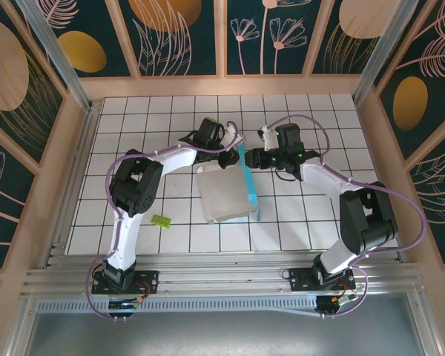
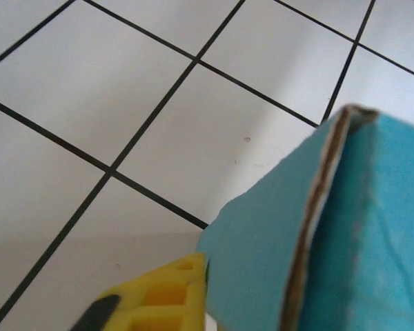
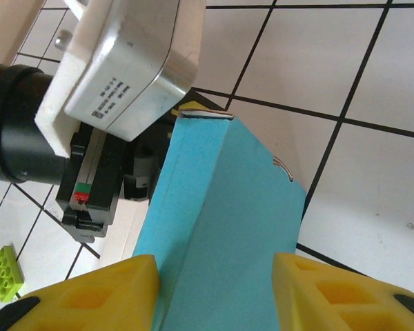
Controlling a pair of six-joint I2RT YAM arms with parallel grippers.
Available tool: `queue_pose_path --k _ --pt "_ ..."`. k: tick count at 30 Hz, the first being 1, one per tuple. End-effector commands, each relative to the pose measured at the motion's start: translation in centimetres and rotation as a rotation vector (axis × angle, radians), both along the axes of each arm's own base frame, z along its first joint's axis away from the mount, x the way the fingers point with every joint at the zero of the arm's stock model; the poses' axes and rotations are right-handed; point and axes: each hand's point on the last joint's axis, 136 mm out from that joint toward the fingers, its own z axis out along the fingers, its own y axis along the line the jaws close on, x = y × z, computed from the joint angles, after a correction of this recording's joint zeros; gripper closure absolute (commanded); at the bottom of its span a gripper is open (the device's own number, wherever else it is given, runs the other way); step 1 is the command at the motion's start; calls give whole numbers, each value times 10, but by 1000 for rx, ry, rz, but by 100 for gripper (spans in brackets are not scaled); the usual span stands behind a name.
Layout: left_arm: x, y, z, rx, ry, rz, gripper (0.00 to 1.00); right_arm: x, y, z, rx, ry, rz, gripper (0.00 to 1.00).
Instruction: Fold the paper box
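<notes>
Creasing the side wall: paper box (image 1: 221,194) lies mid-table, white face up, turquoise wall upright between the arms, left gripper clasping it, right gripper part open around it; next probably needs pressing that wall flat.

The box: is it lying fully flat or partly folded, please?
Partly folded: the box has a white panel lying flat and a turquoise flap raised along its right edge.
</notes>
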Motion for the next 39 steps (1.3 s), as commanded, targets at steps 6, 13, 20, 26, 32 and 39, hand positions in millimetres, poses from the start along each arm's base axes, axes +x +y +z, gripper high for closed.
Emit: queue_pose_path --k 6,13,20,26,32,39 --pt "16 -4 -10 5 -3 50 83 -17 1 -27 10 122 24 51" --pt "25 -1 -15 22 2 117 100 -17 -2 -26 20 130 6 50" --pt "29 23 -17 111 -1 243 100 -5 -16 -3 33 128 -138 38" --pt "28 46 -12 168 -24 401 100 14 -62 35 12 68 -459 31" --pt "28 51 -23 195 -2 482 81 19 -72 61 39 24 -517 30" --pt "28 46 -10 134 2 496 70 16 -71 69 51 10 -508 29"
